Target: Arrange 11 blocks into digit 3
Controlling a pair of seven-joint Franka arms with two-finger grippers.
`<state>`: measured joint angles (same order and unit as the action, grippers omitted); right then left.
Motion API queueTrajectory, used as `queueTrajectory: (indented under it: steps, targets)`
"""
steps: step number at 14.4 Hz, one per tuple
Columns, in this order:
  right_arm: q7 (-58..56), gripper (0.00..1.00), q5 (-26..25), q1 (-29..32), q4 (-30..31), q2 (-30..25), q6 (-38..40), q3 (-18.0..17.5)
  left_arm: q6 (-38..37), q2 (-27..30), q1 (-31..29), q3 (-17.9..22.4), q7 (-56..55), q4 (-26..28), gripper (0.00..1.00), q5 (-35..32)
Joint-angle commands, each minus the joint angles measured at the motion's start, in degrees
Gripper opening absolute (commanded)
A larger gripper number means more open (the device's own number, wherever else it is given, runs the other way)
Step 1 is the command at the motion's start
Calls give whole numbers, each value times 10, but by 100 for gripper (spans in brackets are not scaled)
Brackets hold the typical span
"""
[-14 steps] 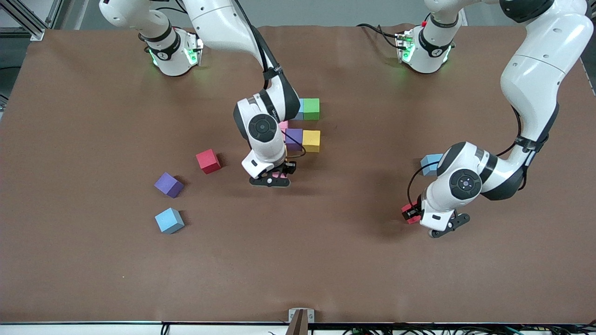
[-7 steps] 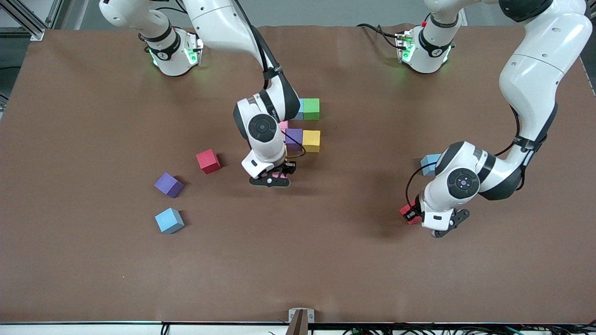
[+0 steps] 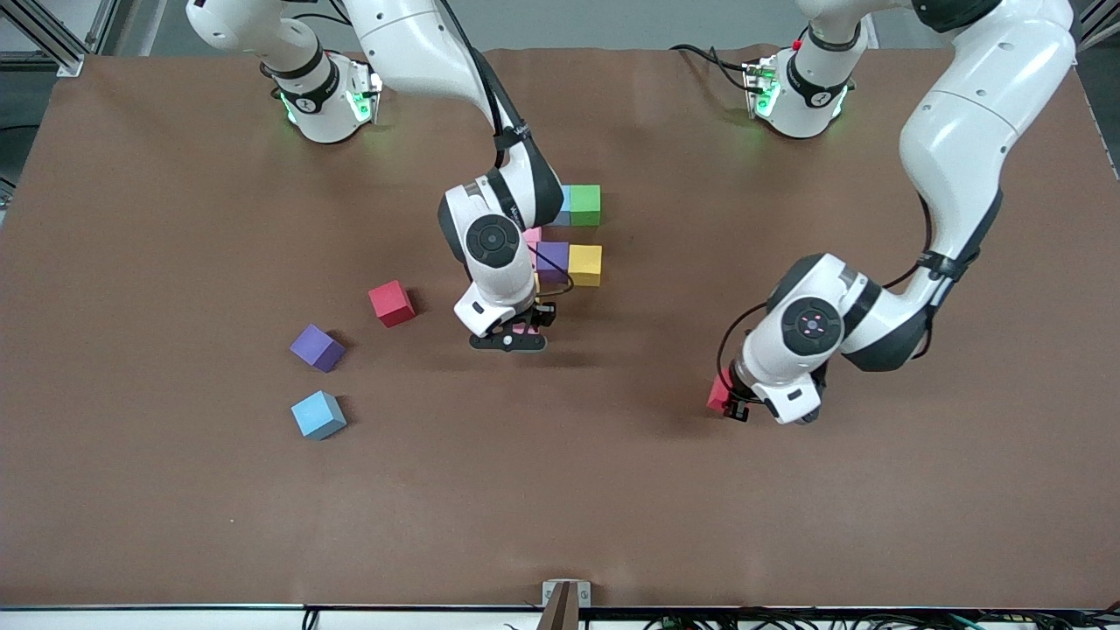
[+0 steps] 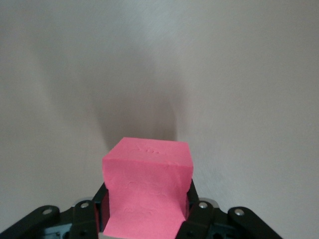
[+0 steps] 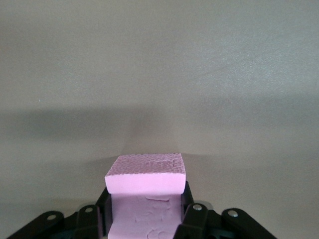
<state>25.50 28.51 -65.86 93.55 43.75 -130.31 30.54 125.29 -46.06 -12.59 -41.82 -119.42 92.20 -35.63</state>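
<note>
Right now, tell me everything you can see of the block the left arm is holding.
The red block is a small matte foam cube, its surface faintly dimpled; it looks pinker in the left wrist view. The left pincer is shut on it, black fingers pressing two facing sides. It hangs slightly tilted over bare brown table toward the left arm's end, a shadow beneath it. Nothing else touches it.

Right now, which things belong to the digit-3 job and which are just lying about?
Job:
- placed blocks: green, purple, yellow
- loose blocks: red, purple, blue
- red block in left gripper
- pink block in right gripper

Lying about:
- metal bracket at the table edge
</note>
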Motion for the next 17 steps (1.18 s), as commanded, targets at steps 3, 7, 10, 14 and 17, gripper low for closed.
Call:
queueTrajectory:
  steps: [3, 7, 10, 14, 17]
  targets:
    - [-12, 2, 6, -7, 29, -16, -10, 3, -11, 6, 56, 4, -231, -11, 28, 8]
    - [-12, 13, 6, -5, 29, -16, -8, 3, -11, 5, 103, 7, -294, -26, 29, 13]
    - [-13, 50, 4, -4, 28, -15, -11, 3, -11, 5, 117, 6, -296, -27, 28, 13]
    - [-14, 100, 3, -5, 26, -14, -13, 4, -11, 5, 119, 7, -296, -27, 28, 12]
    - [-14, 100, 2, -6, 24, -14, -12, 5, -11, 5, 119, 7, -296, -27, 28, 13]
